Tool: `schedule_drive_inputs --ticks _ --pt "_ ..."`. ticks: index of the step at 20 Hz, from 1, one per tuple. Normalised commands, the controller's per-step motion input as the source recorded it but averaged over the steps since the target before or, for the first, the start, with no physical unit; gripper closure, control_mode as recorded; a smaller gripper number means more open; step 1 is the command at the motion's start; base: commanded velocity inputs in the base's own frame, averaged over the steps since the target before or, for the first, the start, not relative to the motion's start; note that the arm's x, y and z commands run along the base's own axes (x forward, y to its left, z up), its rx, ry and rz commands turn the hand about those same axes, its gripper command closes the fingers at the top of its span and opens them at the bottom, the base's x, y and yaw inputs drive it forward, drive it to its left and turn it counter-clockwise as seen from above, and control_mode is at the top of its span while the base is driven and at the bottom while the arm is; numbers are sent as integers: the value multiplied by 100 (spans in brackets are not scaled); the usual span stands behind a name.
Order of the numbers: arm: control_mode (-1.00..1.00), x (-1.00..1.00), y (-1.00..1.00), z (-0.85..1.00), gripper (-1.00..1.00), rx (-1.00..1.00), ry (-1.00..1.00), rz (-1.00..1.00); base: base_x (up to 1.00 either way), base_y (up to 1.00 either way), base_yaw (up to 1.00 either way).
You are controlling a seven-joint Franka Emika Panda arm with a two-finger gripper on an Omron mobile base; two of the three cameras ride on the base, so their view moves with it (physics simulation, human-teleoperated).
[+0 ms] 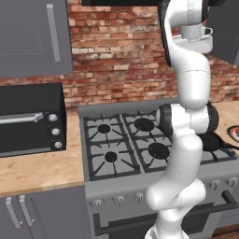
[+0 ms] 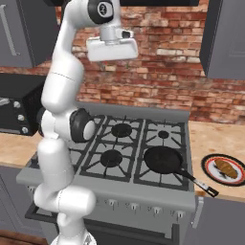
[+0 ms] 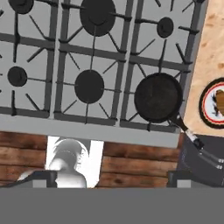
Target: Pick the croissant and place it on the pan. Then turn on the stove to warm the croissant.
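Observation:
The croissant (image 2: 225, 168), golden brown, lies on a red-rimmed white plate (image 2: 208, 165) on the counter right of the stove (image 2: 143, 189); the hand view catches it at its right edge (image 3: 220, 101). The black pan (image 2: 162, 159) sits on the stove's front right burner, with its handle pointing toward the front right. In the hand view the pan (image 3: 158, 97) is right of centre. My gripper (image 3: 111, 177) hangs high above the stove's front, looking straight down, open and holding nothing. Its white hand (image 2: 112, 49) is at upper-cabinet height. My arm partly hides the pan (image 1: 212, 140).
A black toaster oven (image 1: 30, 119) stands on the wooden counter left of the stove. Small knobs (image 2: 131, 206) run along the stove's front panel. Dark cabinets hang at upper left (image 1: 32, 37) and upper right (image 2: 225, 38), with a brick wall behind.

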Motion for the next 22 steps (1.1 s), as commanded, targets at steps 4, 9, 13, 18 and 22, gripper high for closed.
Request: schedule_drive_inputs --ticks 4,9,13,18,22 --pt "-100 -14 -70 -96 -100 -24 27 15 0 0 0" --pt "-100 -45 -64 -100 -100 -26 19 17 0 0 0" --pt "-100 -34 -16 -66 -100 -13 -5 26 0 0 0" --pt "-100 0 1 -5 -100 1 -6 1 0 0 0" --pt "-100 -29 1 -77 -100 0 -46 8 0 0 0"
